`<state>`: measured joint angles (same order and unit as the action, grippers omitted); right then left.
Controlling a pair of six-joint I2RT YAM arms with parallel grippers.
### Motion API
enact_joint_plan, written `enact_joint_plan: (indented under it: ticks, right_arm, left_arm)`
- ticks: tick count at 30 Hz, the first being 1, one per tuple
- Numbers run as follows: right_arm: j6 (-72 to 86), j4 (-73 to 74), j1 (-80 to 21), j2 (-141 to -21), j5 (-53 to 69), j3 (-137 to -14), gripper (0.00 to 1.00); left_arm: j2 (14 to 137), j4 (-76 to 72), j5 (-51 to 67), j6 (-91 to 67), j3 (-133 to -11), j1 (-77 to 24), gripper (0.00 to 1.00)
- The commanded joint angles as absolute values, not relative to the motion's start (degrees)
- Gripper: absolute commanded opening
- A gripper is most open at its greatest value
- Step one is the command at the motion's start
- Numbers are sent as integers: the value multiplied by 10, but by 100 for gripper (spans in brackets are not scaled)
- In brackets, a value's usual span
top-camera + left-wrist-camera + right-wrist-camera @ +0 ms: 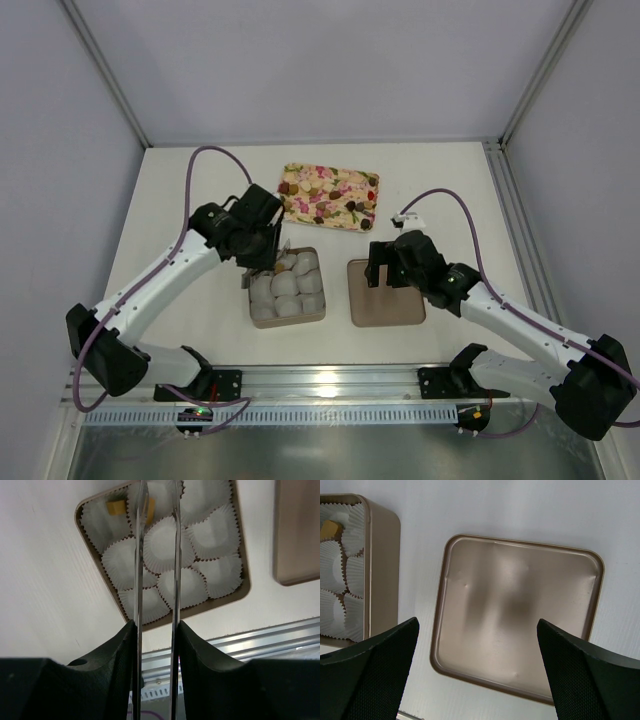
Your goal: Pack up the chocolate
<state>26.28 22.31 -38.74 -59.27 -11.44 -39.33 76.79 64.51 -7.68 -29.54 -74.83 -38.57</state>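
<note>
The left tool (158,495) hangs over the box (288,322), its thin blades slightly parted and pinching nothing. Two tan chocolates (115,507) sit in cups (162,545) at one corner; any others are lost in the tray's (365,220) pattern. The tool should probably rise straight up, so the blades do not snag paper. The right tool (477,622) is spread wide above the lid (520,605).

Floral tray (329,197) at back, square lid (517,615) beside cup-lined box (382,575)
</note>
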Motion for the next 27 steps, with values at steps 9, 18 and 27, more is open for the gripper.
enact_joint_plan:
  ticks: [9, 18, 27]
  right_arm:
    - [263, 214, -383, -588, -121, -422, 100]
    - [259, 243, -381, -563, -131, -430, 100]
    - [261, 264, -381, -536, -137, -425, 100]
  left_arm:
    - [855, 639, -76, -256, -929, -386, 40]
    - [1034, 622, -69, -213, -1071, -386, 40]
    - [1137, 607, -70, -200, -1139, -386, 41]
